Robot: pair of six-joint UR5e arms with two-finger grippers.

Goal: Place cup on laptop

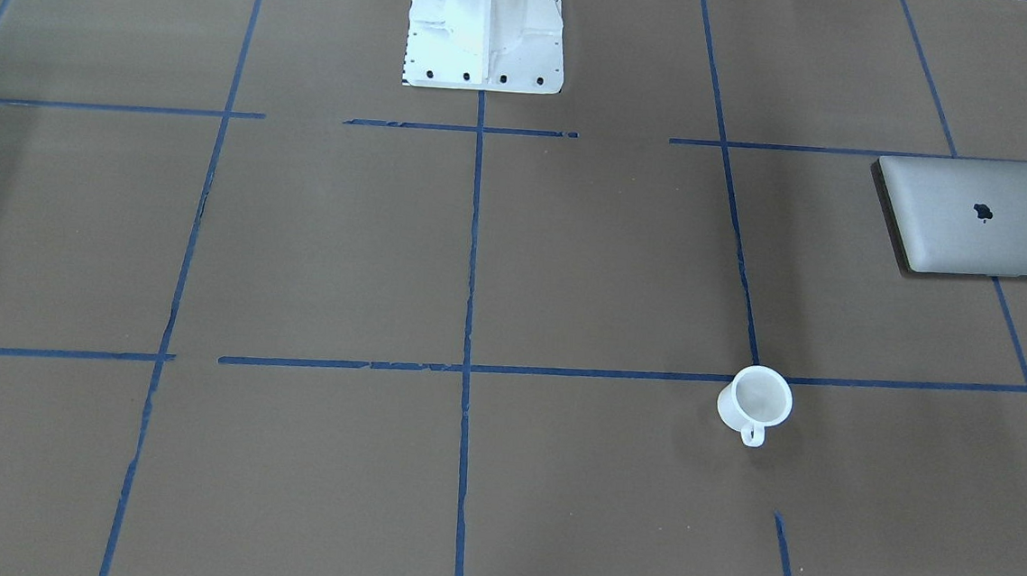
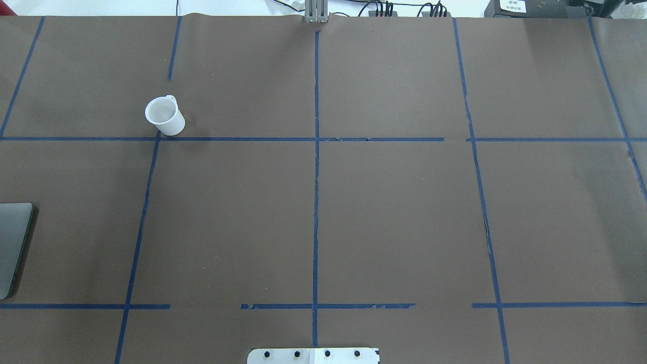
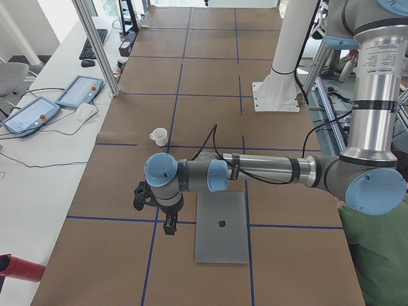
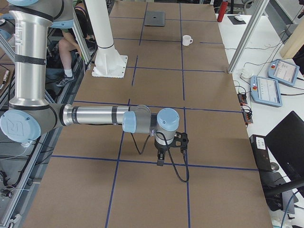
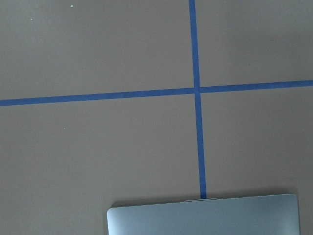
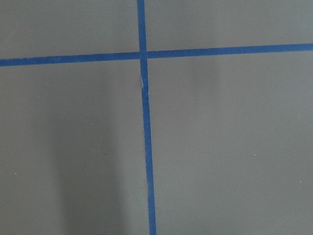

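The small white cup stands upright on the brown table, handle towards the operators' side; it also shows in the overhead view and in both side views. The silver-grey laptop lies shut and flat at the table's left end; its edge fills the bottom of the left wrist view. My left gripper hangs above the table just beside the laptop, well short of the cup. My right gripper hangs over bare table far from both. I cannot tell whether either is open or shut.
The white robot pedestal stands at the table's near middle. Blue tape lines grid the brown table. Teach pendants and a red bottle lie on the white bench past the far edge. A person sits behind the right arm.
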